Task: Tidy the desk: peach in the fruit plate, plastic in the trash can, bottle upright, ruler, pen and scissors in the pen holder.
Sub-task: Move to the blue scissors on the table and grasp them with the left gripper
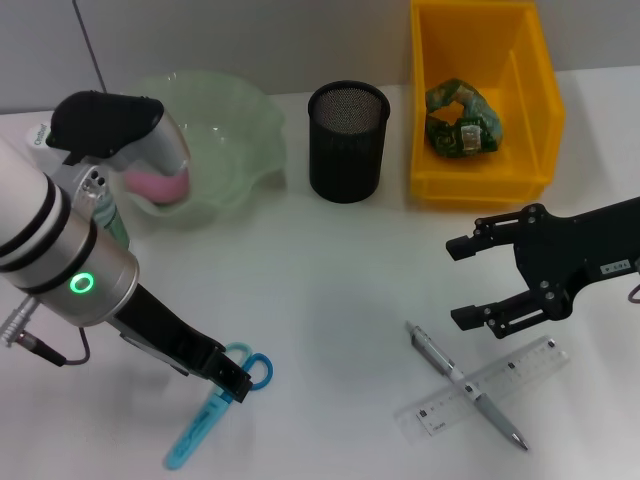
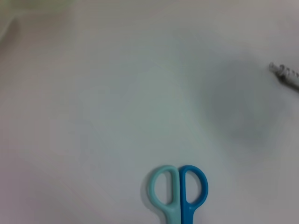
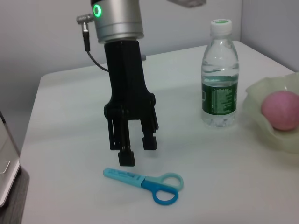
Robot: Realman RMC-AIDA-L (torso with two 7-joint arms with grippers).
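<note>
Blue scissors (image 1: 203, 421) lie flat near the front left of the desk, and their handles (image 2: 180, 190) show in the left wrist view. My left gripper (image 3: 137, 151) hangs open just above the scissors (image 3: 145, 180); it stands at their handle end (image 1: 236, 382). The pink peach (image 1: 156, 185) lies in the green fruit plate (image 1: 240, 130). The bottle (image 3: 219, 74) stands upright beside the plate. Green plastic (image 1: 460, 120) sits in the yellow trash can (image 1: 535, 110). The pen (image 1: 465, 385) lies crossed over the clear ruler (image 1: 510, 375) at the front right. My right gripper (image 1: 462, 283) is open behind them.
The black mesh pen holder (image 1: 347, 140) stands at the back middle, between the fruit plate and the trash can. My left arm (image 1: 60, 240) hides most of the bottle in the head view.
</note>
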